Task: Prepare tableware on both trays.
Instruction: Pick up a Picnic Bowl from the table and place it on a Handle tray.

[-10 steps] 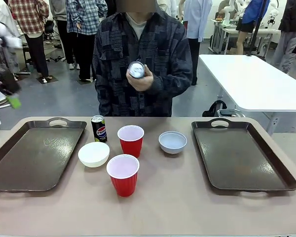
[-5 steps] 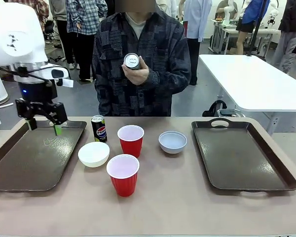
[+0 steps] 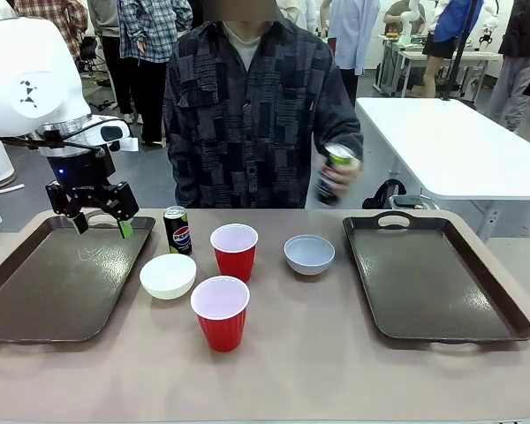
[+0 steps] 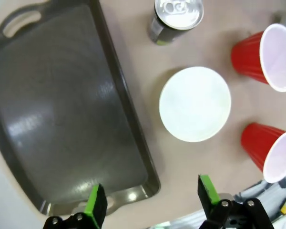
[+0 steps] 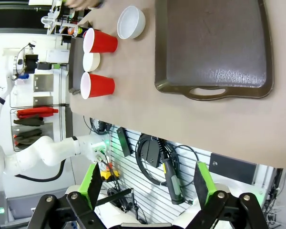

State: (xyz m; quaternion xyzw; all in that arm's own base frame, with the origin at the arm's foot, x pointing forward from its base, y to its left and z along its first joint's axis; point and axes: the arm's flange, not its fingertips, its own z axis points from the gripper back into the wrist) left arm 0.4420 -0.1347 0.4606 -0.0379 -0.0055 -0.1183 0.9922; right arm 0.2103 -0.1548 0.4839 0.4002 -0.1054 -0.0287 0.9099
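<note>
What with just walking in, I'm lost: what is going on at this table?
The robot's left gripper hovers open over the right edge of the left tray. The right gripper is open too, holding nothing. A person's hand holds one can near the right tray. The other can, two red cups, white bowl and grey-blue bowl stand on the table between the trays; nothing is loaded yet.
</note>
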